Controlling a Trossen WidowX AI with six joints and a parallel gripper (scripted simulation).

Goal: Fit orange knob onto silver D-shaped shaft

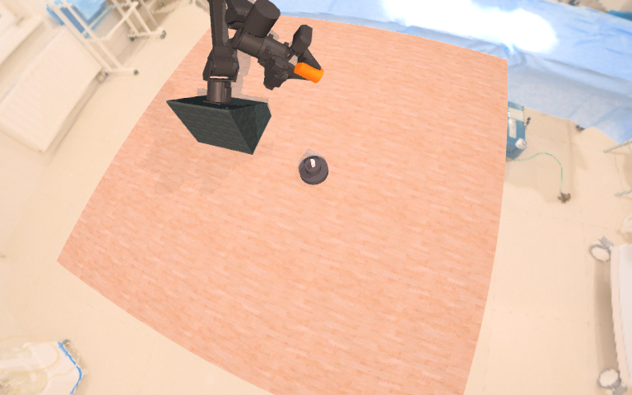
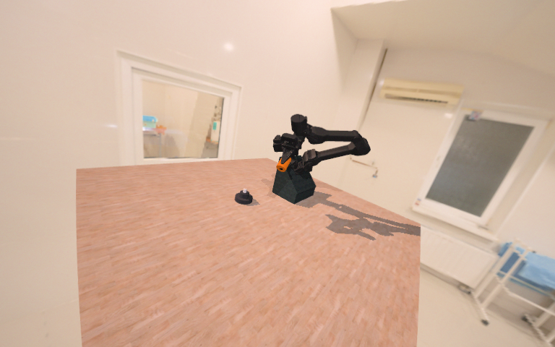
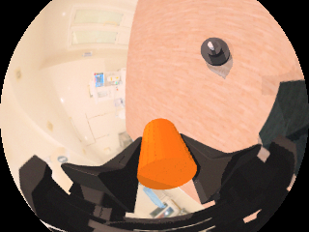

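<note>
The orange knob [image 1: 308, 72] [image 2: 282, 165] [image 3: 166, 155] is held above the table, lying tilted well away from upright. Its end face in the exterior view shows a dark hole; the hole's flat side cannot be made out. My gripper [image 1: 309, 72] [image 3: 160, 138] is shut on the knob, with one finger on each side. The dark round pedestal [image 1: 314, 178] [image 2: 243, 199] [image 3: 208, 57] stands on the table, apart from the knob. Its silver shaft [image 1: 313, 161] [image 2: 244, 190] [image 3: 210, 45] points up, bare. The shaft's flat side is too small to tell.
The dark green arm base [image 1: 223, 126] [image 2: 291, 191] [image 3: 291, 110] stands near the pedestal. The wood-patterned table [image 1: 373, 260] [image 2: 204, 265] [image 3: 169, 72] lies under both; its far edge is near the arm in the top view.
</note>
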